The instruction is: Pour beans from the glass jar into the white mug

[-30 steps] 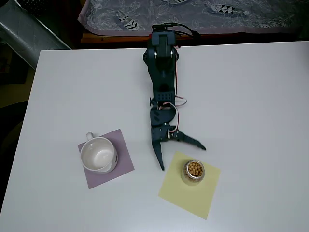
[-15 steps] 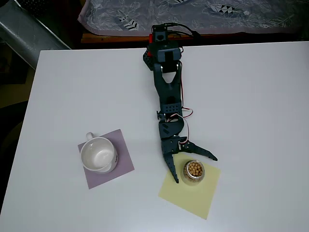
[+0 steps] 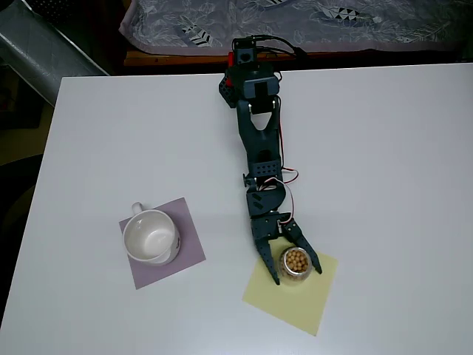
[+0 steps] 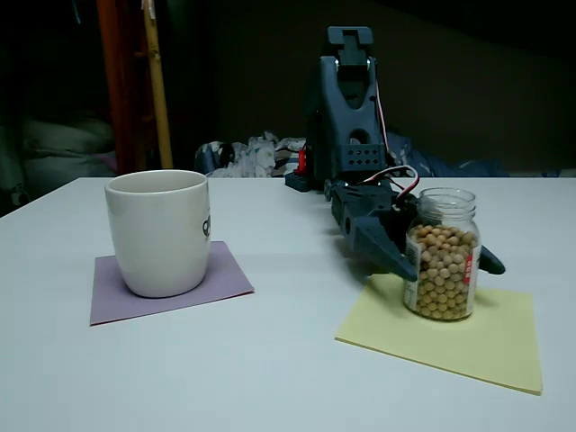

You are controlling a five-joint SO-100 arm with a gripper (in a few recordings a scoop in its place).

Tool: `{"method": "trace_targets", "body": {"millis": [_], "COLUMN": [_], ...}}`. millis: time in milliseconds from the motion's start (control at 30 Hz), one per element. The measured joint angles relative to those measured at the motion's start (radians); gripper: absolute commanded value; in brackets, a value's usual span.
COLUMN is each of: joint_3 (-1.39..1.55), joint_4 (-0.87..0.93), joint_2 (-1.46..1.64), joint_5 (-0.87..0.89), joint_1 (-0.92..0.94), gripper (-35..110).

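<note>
Now end effector (image 3: 296, 276) straddling upright glass jar (image 4: 441, 255)

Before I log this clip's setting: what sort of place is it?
Probably a home room, not a lab: a plain white table, patterned fabric behind it, a white mug and glass jar on paper squares.

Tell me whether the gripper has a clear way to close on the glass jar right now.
Probably yes. The gripper is open with one finger on either side of the glass jar, which stands upright on the yellow paper. Nothing sits between them.
</note>
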Motion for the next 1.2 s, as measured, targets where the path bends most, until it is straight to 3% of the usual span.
{"method": "trace_targets", "body": {"millis": [467,700,867,1200], "joint_3": [0.147,0.304,0.440,0.624], "joint_4": [0.002,0.002,0.002,0.176], "joint_2": [0.115,0.353,0.546,0.830], "joint_5": [0.114,0.222,0.327,0.568], "joint_1": [0.003,0.072,0.141,0.247], "gripper": [11,0,0,0]}}
